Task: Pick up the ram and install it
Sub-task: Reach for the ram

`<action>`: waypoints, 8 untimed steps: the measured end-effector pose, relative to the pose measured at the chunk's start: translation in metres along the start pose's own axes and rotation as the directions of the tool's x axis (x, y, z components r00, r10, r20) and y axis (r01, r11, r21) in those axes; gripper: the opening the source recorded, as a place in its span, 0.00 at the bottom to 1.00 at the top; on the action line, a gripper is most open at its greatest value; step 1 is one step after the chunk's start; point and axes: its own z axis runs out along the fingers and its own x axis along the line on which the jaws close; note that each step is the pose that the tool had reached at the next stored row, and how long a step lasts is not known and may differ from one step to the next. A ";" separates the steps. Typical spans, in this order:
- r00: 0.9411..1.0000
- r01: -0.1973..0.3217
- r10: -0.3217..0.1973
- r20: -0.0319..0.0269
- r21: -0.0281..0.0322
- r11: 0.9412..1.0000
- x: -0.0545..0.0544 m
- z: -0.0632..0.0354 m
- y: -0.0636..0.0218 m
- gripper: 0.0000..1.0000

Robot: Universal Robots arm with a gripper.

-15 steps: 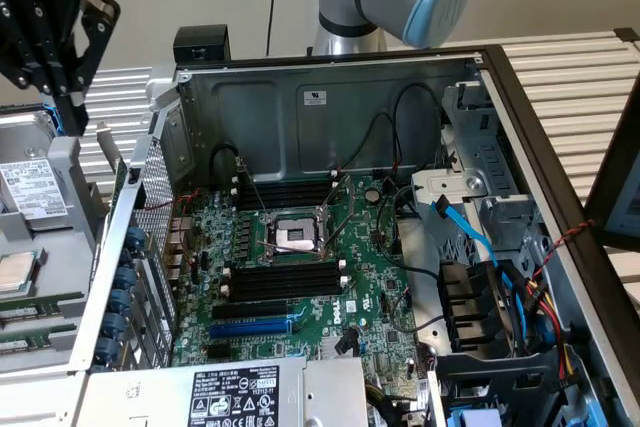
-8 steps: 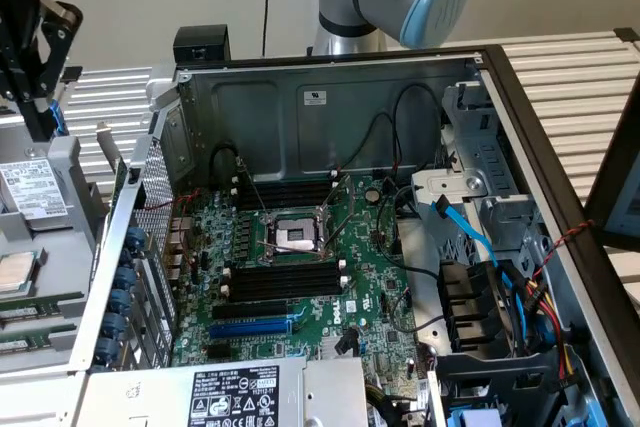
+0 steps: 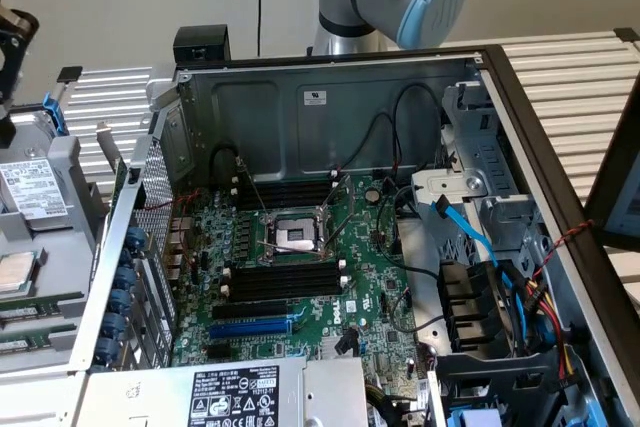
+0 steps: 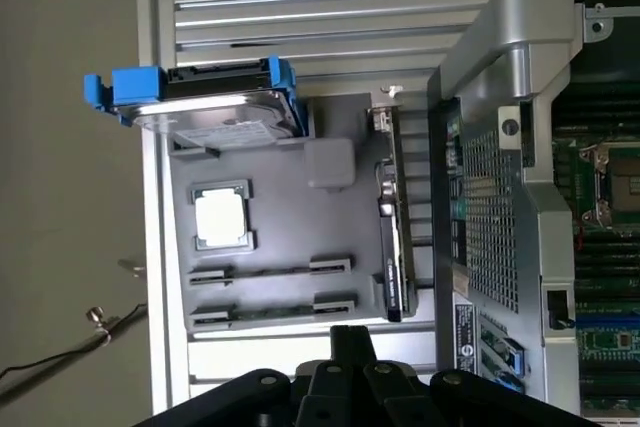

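Status: ram not yet picked, nothing installed.

- Gripper (image 4: 352, 335) hangs above the tray (image 4: 285, 222), which sits at 9 o'clock of the case (image 3: 330, 117) in the exterior view. Pads look pressed together with nothing between them.
- Ram (image 4: 270, 311): thin greenish strip standing on edge in the tray holder row closest to the gripper. A second row lies just beyond it; cannot tell whether it holds a stick.
- Also on the tray: CPU (image 4: 221, 217), hard drive (image 4: 215, 122), and a dark card (image 4: 393, 237) on edge by the case-side rim.
- Black slots (image 3: 283, 280) in the case look empty, just at 6 o'clock of the socket (image 3: 295, 237). Blue slot (image 3: 250, 328) is next, further toward 6.

Risks (judgement):
1. Pads coming down pressed together would strike the ram's top edge rather than straddle it. Cause: pincer not spread before descent.
2. The stick is thin and offers only its edge. An off-centre or skewed pinch could tilt it in the holder or let it swing once lifted.
3. The two holder rows are near each other, so a small lateral error lands on the wrong row.
4. At the board, the black slots are packed tightly together. One slot's error, or a tilted stick, means a jam or bent contacts.
5. Notch direction is not visible from here; a reversed stick will not seat, and pressing would stress the board.
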 end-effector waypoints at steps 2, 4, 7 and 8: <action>1.000 0.004 -0.004 -0.001 -0.004 1.000 0.006 0.0022 -0.0021 0.11; 1.000 0.028 -0.028 -0.002 -0.007 1.000 0.007 0.0048 -0.0028 0.11; 0.997 0.082 -0.082 -0.005 -0.006 0.997 0.007 0.0072 -0.0029 0.11; 0.995 0.101 -0.101 -0.006 -0.006 0.995 0.007 0.0078 -0.0029 0.11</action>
